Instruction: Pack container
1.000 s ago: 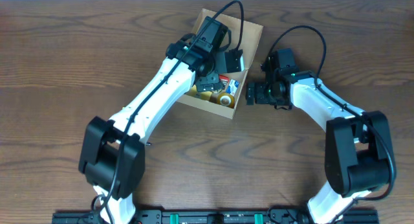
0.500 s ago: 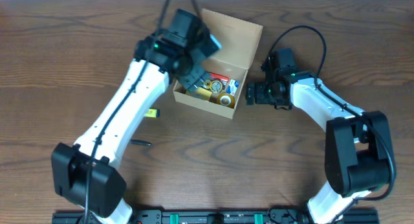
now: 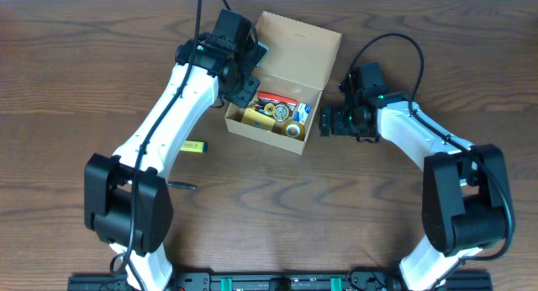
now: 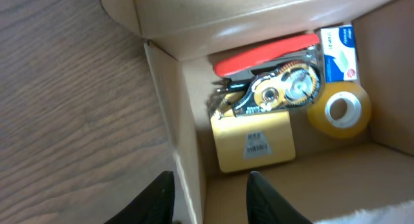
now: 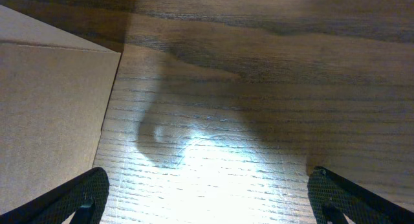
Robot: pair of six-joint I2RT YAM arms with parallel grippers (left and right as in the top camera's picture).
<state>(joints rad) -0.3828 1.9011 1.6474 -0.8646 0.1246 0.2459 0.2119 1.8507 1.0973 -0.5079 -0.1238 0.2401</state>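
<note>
- Container (image 3: 294, 45) sits mid-desk (image 3: 84, 89), flap lid open, between the two arms.
- Left jaws are apart and empty, hovering above the box's near-left wall.
- Inside: a red-handled tool (image 4: 265, 52), tape roll (image 4: 339, 111), a yellow barcoded pack (image 4: 255, 143).
- Right jaws are spread wide, holding nothing, low over bare desk just beside the box's right side.
- A small yellow item (image 3: 194, 146) lies left of the box.
</note>
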